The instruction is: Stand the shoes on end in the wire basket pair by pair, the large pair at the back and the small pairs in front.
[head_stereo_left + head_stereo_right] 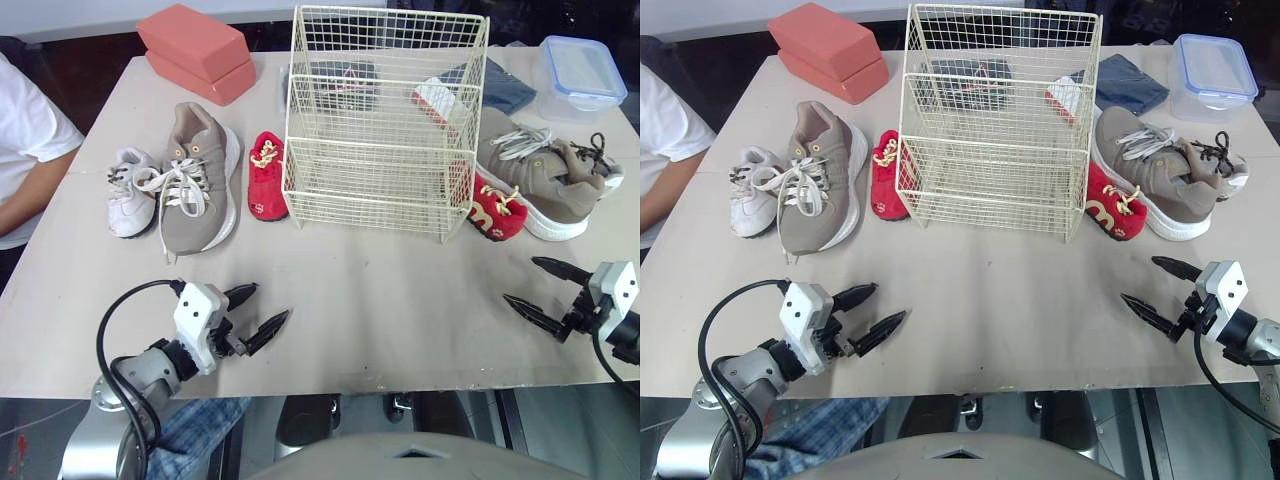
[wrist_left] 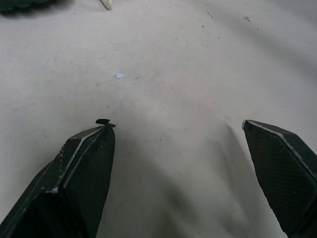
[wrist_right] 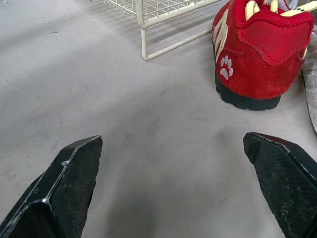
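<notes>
An empty cream wire basket [image 1: 385, 120] stands mid-table. To its left lie a small white shoe [image 1: 128, 190], a large taupe sneaker [image 1: 198, 178] and a small red shoe [image 1: 266, 175]. To its right the other red shoe [image 1: 495, 208] stands just clear of the basket's corner, beside the second taupe sneaker [image 1: 545, 175]. A small pale shoe [image 1: 603, 165] with dark laces is partly hidden behind that sneaker. My left gripper [image 1: 270, 302] is open over bare table near the front edge. My right gripper [image 1: 520, 280] is open at front right, a little short of the red shoe [image 3: 262, 49].
Two red-pink blocks [image 1: 195, 50] are stacked at the back left. A lidded plastic box [image 1: 582, 75] and folded blue cloth [image 1: 495, 85] lie at the back right. A dark item [image 1: 345, 80] lies behind the basket. A person in a white shirt [image 1: 25, 150] sits at the table's left edge.
</notes>
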